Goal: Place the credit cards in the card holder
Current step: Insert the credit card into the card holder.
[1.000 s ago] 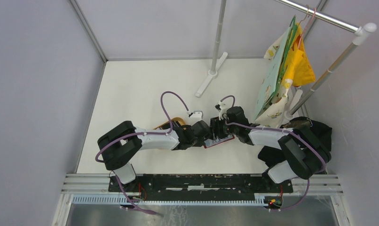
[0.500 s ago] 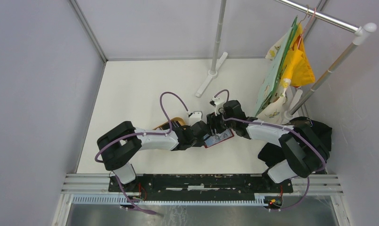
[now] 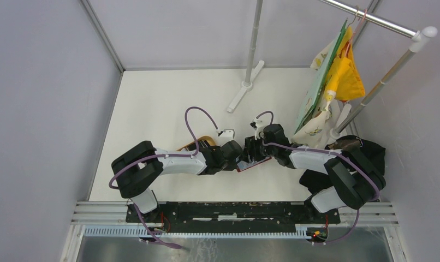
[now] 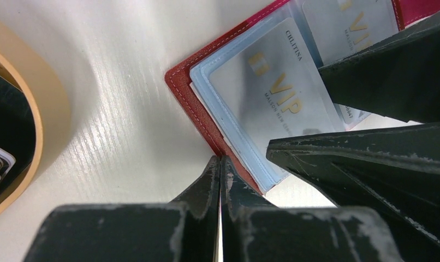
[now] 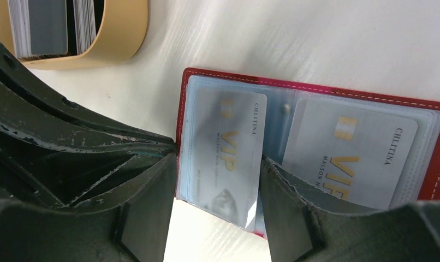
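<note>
The red card holder (image 5: 280,131) lies open and flat on the white bench (image 5: 316,38), between the two claws and near the tan tray (image 5: 125,43). The left claw (image 4: 220,164) is pressed together, its tip against the red stitched edge near a corner of the holder. The right claw (image 5: 218,164) has its jaws apart, one along each long side of a pale grey card (image 5: 229,136) that sits mostly inside the left clear pocket; whether they actually pinch it cannot be told. The likeliest trouble is the card going in crooked. The pocket is a thin, soft, glossy film cut close to the card's size, so a slight tilt could catch a rounded corner, wrinkle the film or jam the card short. The holder's leather-like cover looks smooth and the bench slick, so a push from the right could slide or swing it if the left tip, bearing on one small spot, slips off. The claws are very near each other and could knock. The card is stiff, thin and flat, with gold lettering. A second card (image 5: 349,147) fills the right pocket, and more cards (image 5: 48,24) are stacked in the round-edged, wood-coloured tray.
</note>
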Available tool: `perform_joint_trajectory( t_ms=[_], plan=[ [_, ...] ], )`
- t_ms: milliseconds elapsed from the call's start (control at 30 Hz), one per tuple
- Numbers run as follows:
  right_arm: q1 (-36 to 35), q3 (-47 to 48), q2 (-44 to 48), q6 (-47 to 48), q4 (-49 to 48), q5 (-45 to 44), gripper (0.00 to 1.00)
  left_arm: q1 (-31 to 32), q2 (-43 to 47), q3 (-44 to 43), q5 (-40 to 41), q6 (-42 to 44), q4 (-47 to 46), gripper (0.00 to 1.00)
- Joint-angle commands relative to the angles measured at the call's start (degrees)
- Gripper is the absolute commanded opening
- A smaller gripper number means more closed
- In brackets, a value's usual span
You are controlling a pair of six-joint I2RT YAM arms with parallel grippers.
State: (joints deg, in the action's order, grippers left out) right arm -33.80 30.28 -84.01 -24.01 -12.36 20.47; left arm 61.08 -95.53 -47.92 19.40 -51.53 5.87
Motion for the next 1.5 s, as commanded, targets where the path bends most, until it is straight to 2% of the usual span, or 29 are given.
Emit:
perform_joint_trajectory(
  t_ms=[0,267,567,933,1100,1467],
  plan=[
    [-0.67,-0.99,0.95,-4.65,-2.43,1.09,0.61,-0.37,1.36,0.11,0.83,0.75,-1.32,0.02],
    [-2.59,1.08,1.17,-3.86,-0.22,2.74,0.61,-0.36,1.76,0.19,1.00,0.46,-1.05,0.02],
    [-2.24,4.37,1.53,4.71,2.98,-3.42,0.66,-0.36,5.75,1.30,2.94,1.91,0.85,0.04],
    [-1.86,6.83,1.11,7.43,4.99,-2.70,0.68,-0.36,10.27,2.60,3.89,3.71,1.60,0.06],
    [-1.10,7.07,1.80,7.78,5.24,-2.44,0.65,-0.37,11.14,3.35,3.77,3.95,0.62,0.06],
    [-1.47,6.47,-2.76,6.09,5.34,0.26,0.62,-0.41,10.65,4.21,3.52,3.81,-0.44,0.06]
  ],
)
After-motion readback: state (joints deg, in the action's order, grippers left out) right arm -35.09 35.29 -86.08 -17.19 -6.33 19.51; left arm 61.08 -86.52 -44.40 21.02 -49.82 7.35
